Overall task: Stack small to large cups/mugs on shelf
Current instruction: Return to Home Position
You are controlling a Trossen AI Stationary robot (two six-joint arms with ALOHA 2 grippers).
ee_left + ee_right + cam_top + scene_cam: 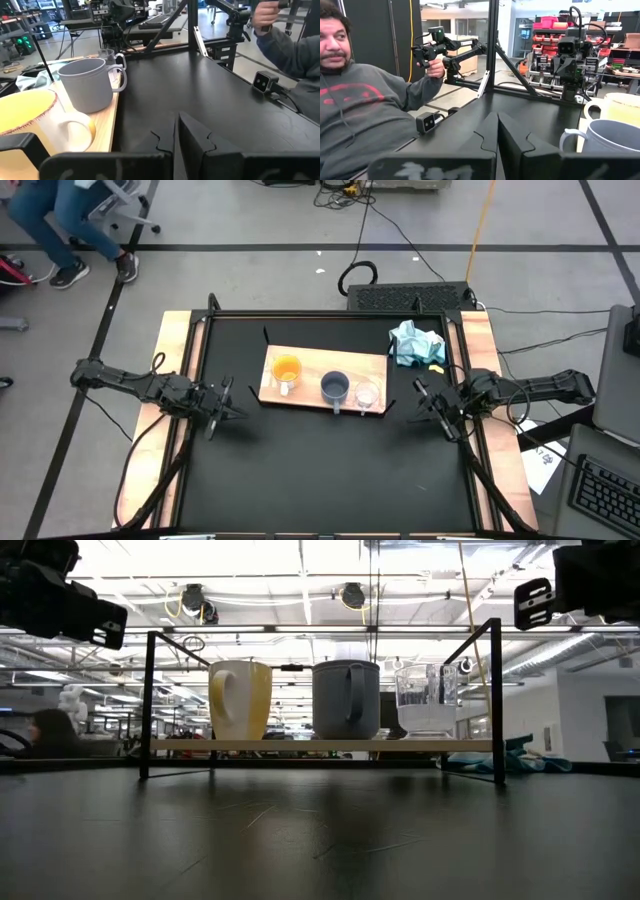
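1. Standing in a row on the board (312, 368), all three cups were upright, mouths up. The board lay on a thin black frame (146, 705), raised off the black table (320, 470), toward the table's far-middle.
2. Orange mug (286, 369): left end of the row, white handle turned to the near side.
3. Blue-grey mug (335, 388): middle of the row, handle also toward the near side, w/ a clear gap btwn it & the orange mug.
4. Glass cup (367, 395): right end, close to the board's right edge. It was just beside the blue-grey mug, and the low view showed a slim gap btwn them.
5. Left gripper (228, 405): hung above the table left of the board, apart from it, pointing right. Its fingers (197, 145) were pressed together w/ nothing btwn them.
6. Right gripper (422, 405): hung at the matching spot right of the board, pointing left, clear of the cups. Its fingers (520, 150) were likewise pressed together, empty.
7. Light-blue cloth (417, 345): crumpled on the table just past the board's far-right corner, not on the board.
8. Small camera (265, 81): sat on the table at its near edge.
9. A person in a grey sweater (370, 115) was just past that near edge, one hand (436, 67) gripping the handle of a small dark arm.
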